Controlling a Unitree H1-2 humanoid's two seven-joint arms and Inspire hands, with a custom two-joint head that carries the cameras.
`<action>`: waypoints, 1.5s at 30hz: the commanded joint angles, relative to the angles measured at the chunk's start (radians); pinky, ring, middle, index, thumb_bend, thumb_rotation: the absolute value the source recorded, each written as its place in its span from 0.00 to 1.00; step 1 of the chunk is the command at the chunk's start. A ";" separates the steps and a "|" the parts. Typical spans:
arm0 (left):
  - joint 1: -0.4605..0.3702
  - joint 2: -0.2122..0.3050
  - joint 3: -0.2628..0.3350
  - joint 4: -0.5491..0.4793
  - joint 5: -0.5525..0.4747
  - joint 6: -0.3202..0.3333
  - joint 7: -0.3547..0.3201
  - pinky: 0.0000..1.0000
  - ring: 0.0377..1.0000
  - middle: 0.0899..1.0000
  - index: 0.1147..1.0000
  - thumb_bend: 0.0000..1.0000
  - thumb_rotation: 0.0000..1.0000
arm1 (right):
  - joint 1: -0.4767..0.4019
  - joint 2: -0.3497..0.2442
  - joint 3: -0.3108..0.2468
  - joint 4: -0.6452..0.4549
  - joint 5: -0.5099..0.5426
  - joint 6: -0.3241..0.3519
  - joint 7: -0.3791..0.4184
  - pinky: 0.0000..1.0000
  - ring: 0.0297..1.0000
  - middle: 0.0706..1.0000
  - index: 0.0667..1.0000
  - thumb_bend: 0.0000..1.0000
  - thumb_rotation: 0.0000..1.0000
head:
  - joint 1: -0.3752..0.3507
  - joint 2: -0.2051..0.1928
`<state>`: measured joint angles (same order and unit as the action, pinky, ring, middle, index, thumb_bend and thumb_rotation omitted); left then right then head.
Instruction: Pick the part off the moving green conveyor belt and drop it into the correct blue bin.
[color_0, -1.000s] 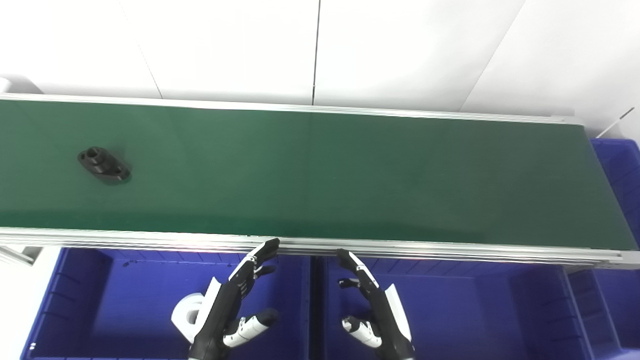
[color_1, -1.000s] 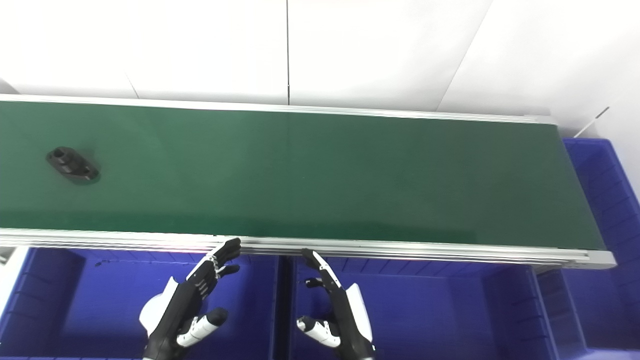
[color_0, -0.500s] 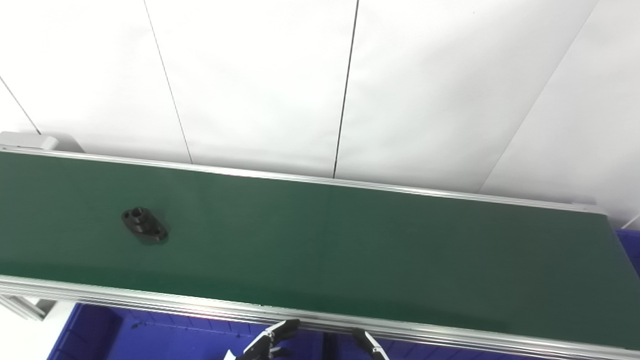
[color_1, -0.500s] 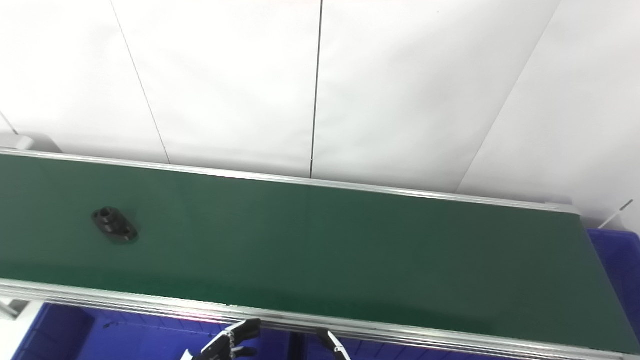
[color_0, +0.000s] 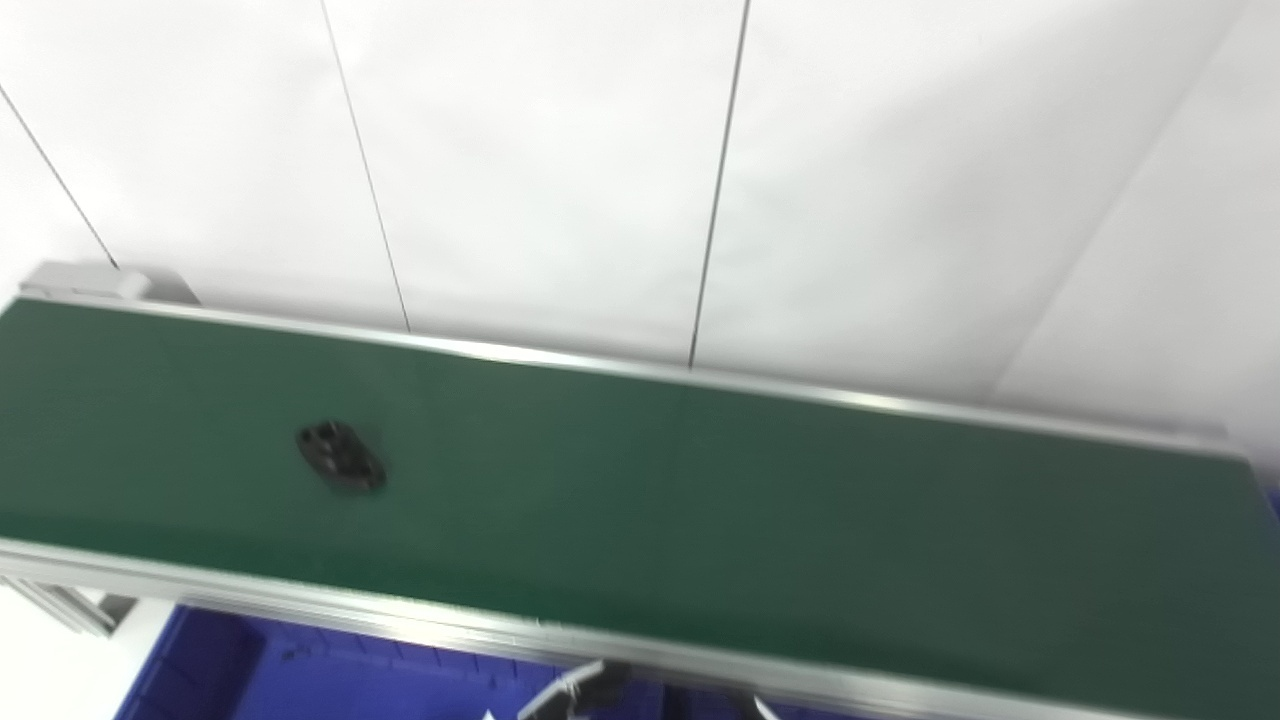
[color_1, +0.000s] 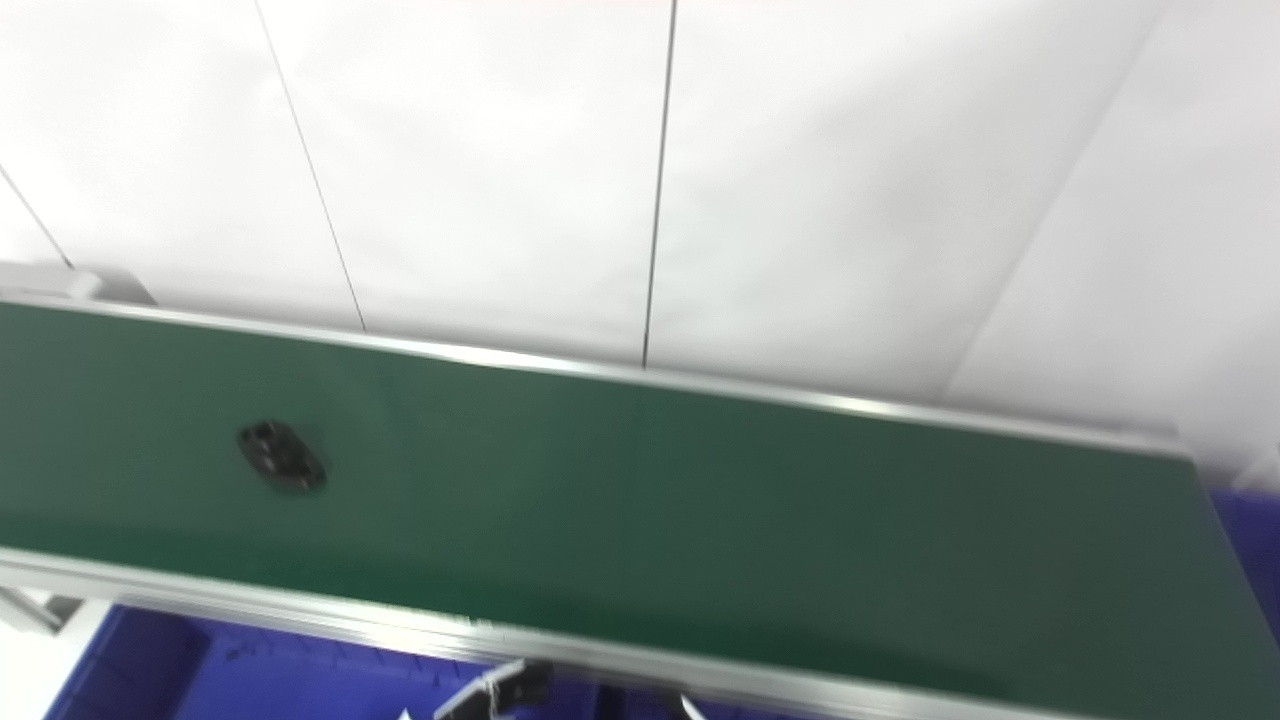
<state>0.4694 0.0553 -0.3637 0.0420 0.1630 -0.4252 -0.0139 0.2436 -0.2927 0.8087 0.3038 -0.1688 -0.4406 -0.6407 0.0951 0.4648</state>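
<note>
A black flanged part (color_0: 340, 470) lies on the left part of the green conveyor belt (color_0: 760, 500); it also shows in the right eye view (color_1: 282, 456). Both views are blurred. Only the fingertips of my left hand (color_0: 585, 692) show at the bottom edge, just below the belt's near rail, far right of the part. A sliver of my right hand (color_0: 752, 706) shows beside it. Whether either hand is open or shut is hidden. Neither hand touches the part.
A blue bin (color_0: 300, 670) sits below the belt's near aluminium rail (color_0: 300, 600). Another blue bin (color_1: 1250, 520) shows at the belt's right end. A white panelled wall (color_0: 600, 150) stands behind the belt.
The camera has tilted up, so the hands and bins have slid almost out of the picture's bottom. The black part has ridden a little to the right along the belt.
</note>
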 joint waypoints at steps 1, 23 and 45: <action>-0.007 -0.006 -0.013 -0.012 0.002 -0.044 0.019 0.72 0.82 0.84 0.79 0.85 0.78 | -0.005 -0.008 0.001 -0.017 -0.011 -0.029 -0.015 0.63 0.88 0.90 0.88 1.00 1.00 | 0.012 0.004; -0.030 -0.026 -0.027 -0.018 0.012 -0.039 -0.007 0.74 0.85 0.86 0.82 0.80 0.76 | 0.059 -0.020 -0.117 -0.132 0.090 -0.029 0.153 0.66 0.88 0.89 0.86 1.00 0.95 | 0.038 0.078; -0.020 -0.042 -0.009 -0.043 0.038 -0.042 0.003 0.76 0.86 0.87 0.83 0.83 0.72 | 0.036 0.100 -0.328 -0.446 -0.090 -0.027 0.342 0.82 0.89 0.91 0.91 1.00 0.83 | 0.009 0.128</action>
<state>0.4496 0.0181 -0.3687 0.0161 0.1901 -0.4240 -0.0207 0.2983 -0.2092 0.4945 -0.1028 -0.2458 -0.4403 -0.3180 0.1028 0.5937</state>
